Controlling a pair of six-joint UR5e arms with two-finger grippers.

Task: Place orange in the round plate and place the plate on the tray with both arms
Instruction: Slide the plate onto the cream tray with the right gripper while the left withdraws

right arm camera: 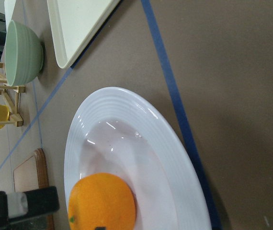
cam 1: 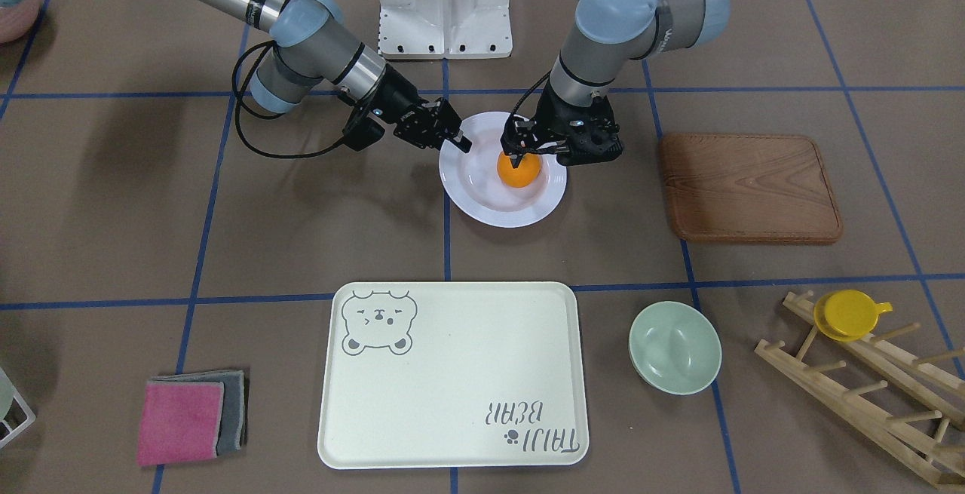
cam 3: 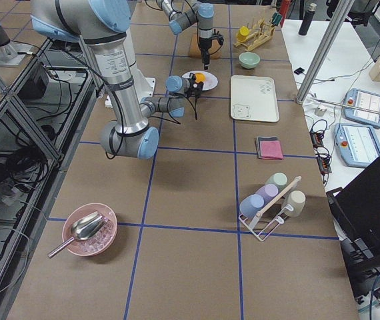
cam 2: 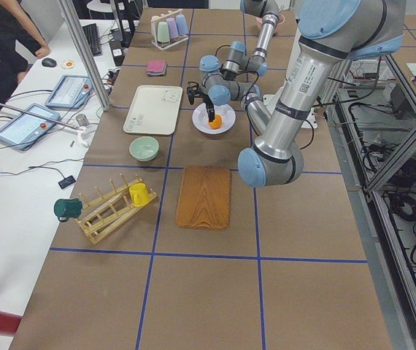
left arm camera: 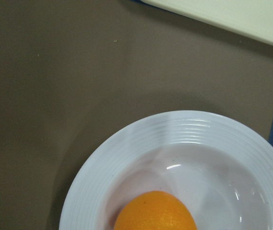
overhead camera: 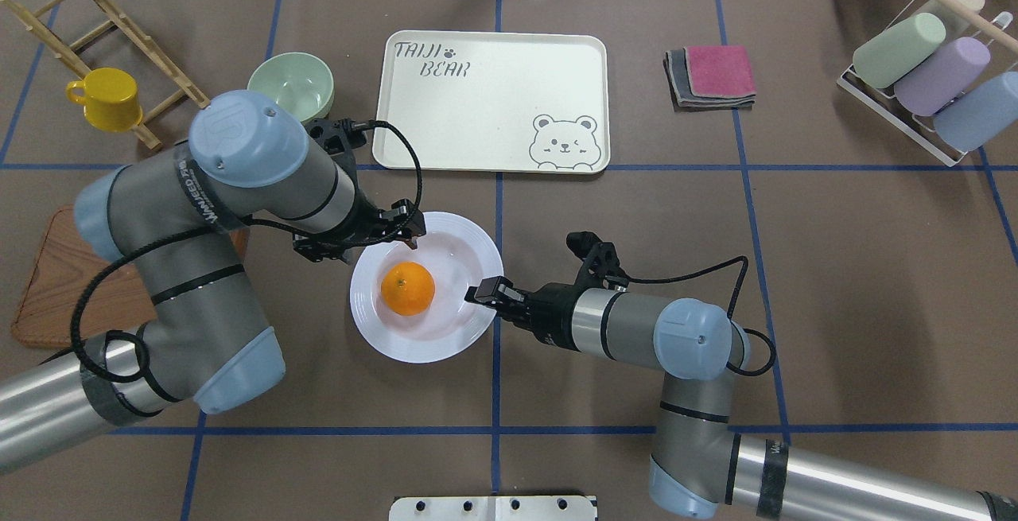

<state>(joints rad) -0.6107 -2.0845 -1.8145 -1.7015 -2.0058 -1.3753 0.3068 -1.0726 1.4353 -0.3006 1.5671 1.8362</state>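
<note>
In the overhead view's centre, the orange (overhead camera: 407, 288) sits loose in the plate (overhead camera: 398, 346), left of its middle. The right gripper (overhead camera: 479, 292), jaws apart, is at the rim's right edge. The left gripper (overhead camera: 407, 233), jaws seemingly apart and empty, hovers over the upper-left rim. Uneven lifting would likely tilt the plate and roll the orange out, and a shallow bite on the ridged rim could slip. Beyond, upper centre, the tray (overhead camera: 493, 99) reads "TAIJI BEAR". Lettering on the left arm (overhead camera: 199, 195) is too blurred to read.

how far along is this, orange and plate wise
Done: the orange sits in the round plate. In hand: left gripper and right gripper are at opposite rims; grip unclear. Remaining: the plate is on the table, not yet on the tray.
</note>
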